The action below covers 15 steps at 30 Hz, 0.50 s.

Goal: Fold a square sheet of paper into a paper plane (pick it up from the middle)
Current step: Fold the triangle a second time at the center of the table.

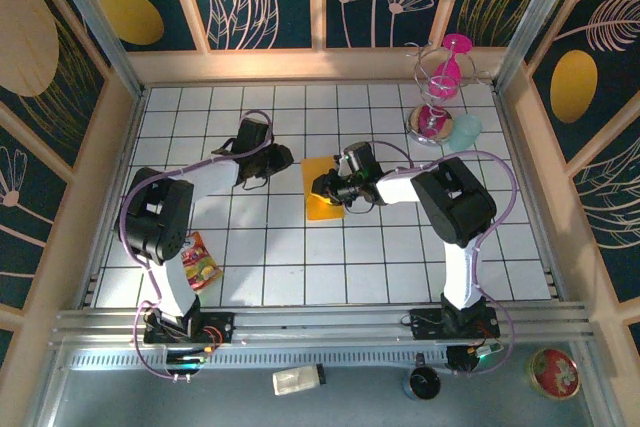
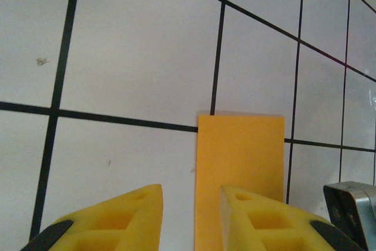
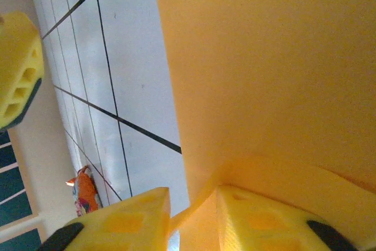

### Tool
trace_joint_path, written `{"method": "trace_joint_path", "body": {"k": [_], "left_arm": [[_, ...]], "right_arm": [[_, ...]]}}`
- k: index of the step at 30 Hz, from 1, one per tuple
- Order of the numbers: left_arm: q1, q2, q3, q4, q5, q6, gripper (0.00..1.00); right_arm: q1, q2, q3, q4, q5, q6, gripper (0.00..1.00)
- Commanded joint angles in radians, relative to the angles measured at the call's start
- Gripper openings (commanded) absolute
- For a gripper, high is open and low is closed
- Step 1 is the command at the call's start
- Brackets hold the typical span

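I count one square sheet of paper, now a narrow orange-yellow rectangle, lying mid-table. Two grippers work at it. My right gripper has its fingers apart, with the sheet's lifted edge between them. My left gripper is spread too, beside the sheet's left edge. One snack packet lies well apart, by the left arm.

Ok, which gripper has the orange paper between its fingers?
The right gripper: a lifted edge of the paper curls between its fingers. The left gripper is open beside it, holding nothing.
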Motion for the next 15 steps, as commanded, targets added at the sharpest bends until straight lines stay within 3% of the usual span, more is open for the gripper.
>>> {"method": "trace_joint_path", "body": {"k": [1, 5, 9, 15], "left_arm": [[0.003, -0.048, -0.028, -0.01, 0.008, -0.023, 0.31], [0.003, -0.07, -0.052, 0.007, 0.046, -0.041, 0.32], [0.0, -0.082, -0.076, 0.035, 0.104, -0.055, 0.31], [-0.043, -0.082, -0.097, 0.038, 0.129, -0.058, 0.2]], "right_arm": [[0.003, 0.022, -0.017, -0.024, 0.03, -0.009, 0.34], [0.001, 0.008, -0.031, -0.015, 0.034, -0.014, 0.43], [0.001, 0.006, -0.046, -0.011, 0.036, -0.022, 0.44], [0.002, 0.011, -0.055, -0.044, 0.064, -0.04, 0.28]]}}
